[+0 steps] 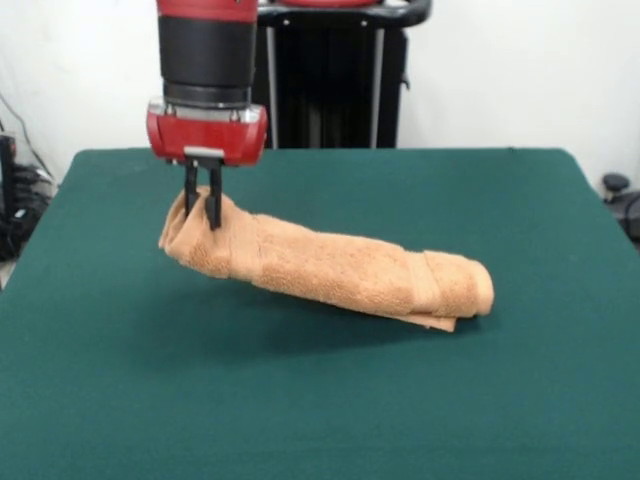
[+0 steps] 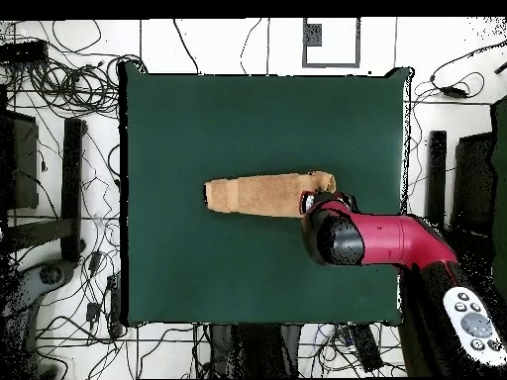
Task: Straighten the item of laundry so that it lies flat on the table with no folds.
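The orange-tan towel (image 1: 330, 265) is bunched into a long roll on the dark green table (image 1: 320, 400). My gripper (image 1: 203, 222) is shut on the towel's left end in the front view and holds that end lifted a little off the table, while the right end, with a woven band, rests on the felt. In the overhead view the towel (image 2: 255, 193) lies as a narrow strip across the table's (image 2: 198, 119) middle, and the red arm (image 2: 376, 239) hides my gripper and the held end at the strip's right. No tag shows.
The robot's dark pedestal (image 1: 330, 75) stands behind the table's far edge. Cables and equipment (image 2: 59, 148) lie on the floor around the table in the overhead view. Green felt surrounds the towel on all sides.
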Robot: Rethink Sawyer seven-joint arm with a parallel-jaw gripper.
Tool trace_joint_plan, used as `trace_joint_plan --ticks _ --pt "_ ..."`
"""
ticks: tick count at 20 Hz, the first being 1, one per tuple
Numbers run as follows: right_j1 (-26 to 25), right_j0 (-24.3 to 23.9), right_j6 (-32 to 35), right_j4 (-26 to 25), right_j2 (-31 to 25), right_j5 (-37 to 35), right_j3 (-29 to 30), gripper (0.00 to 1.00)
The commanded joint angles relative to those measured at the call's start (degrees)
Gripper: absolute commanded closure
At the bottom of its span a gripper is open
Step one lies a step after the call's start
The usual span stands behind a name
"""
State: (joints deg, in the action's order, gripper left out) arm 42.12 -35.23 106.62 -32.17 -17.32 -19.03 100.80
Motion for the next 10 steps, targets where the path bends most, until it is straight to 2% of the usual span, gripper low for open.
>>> trace_joint_plan --ticks 1,5,10 --pt "8.2 -0.3 -7.3 1.9 -5.9 -10.0 6.3 1.0" --pt "12.7 -2.0 -12.2 2.8 -7.8 -14.2 7.3 1.0" --pt "16.1 -4.2 -14.7 3.2 -9.9 -16.5 8.0 1.0"
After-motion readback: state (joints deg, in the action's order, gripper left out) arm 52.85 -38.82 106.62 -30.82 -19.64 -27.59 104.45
